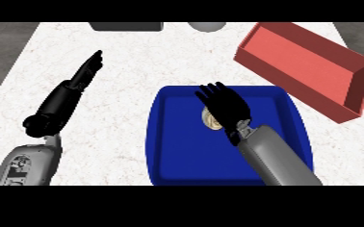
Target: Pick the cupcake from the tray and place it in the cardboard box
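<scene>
Nearest the lower edge, the two grey forearms are coming in over the white speckled counter (142, 67). The right hand (226, 107) is hovering over the middle of the blue tray (174, 158), its fingers spreading fairly straight and pointing away toward the tray's far rim, so it is looking open and is not curling round anything. The cupcake (210, 119) is sitting inside the tray, just under and to the left of that hand's palm, which is hiding most of it; whether the palm is touching it cannot be told. Over at the left side, the left hand (86, 72) is resting well apart from the tray, its fingers stretching out straight and holding nothing. Farther back and to the right, the red cardboard box (298, 43) is lying at an angle beyond the tray's far right corner. At the far edge, a dark grey object (126, 26) and a rounded grey object (207, 26) are showing only partly.
</scene>
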`<state>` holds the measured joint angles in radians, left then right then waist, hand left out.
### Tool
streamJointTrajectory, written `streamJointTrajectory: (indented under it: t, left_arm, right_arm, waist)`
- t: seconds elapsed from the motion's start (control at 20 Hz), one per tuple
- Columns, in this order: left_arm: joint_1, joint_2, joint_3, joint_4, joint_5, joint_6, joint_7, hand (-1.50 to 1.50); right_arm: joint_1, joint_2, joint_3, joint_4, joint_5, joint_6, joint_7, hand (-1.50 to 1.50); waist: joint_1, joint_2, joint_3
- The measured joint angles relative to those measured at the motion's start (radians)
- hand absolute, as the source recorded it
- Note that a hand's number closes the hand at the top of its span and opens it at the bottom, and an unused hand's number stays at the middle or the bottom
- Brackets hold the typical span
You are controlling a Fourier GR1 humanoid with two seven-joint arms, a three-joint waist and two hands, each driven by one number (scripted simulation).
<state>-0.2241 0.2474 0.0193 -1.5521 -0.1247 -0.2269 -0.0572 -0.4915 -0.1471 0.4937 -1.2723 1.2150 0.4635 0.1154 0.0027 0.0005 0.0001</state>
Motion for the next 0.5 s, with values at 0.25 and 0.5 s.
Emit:
streamJointTrajectory:
  t: [0.25,0.5]
  left_arm:
    - [-0.01,-0.006,0.016,0.037,-0.016,-0.008,-0.024,0.0]
    - [0.004,-0.015,0.009,-0.008,-0.022,-0.011,0.004,0.0]
  right_arm:
    - [0.001,0.03,-0.023,0.049,0.037,-0.018,-0.034,1.5]
    - [-0.025,0.034,-0.012,0.125,0.066,-0.126,-0.144,1.5]
  waist:
    - [-0.001,-0.003,-0.001]
    - [0.003,-0.003,-0.001]
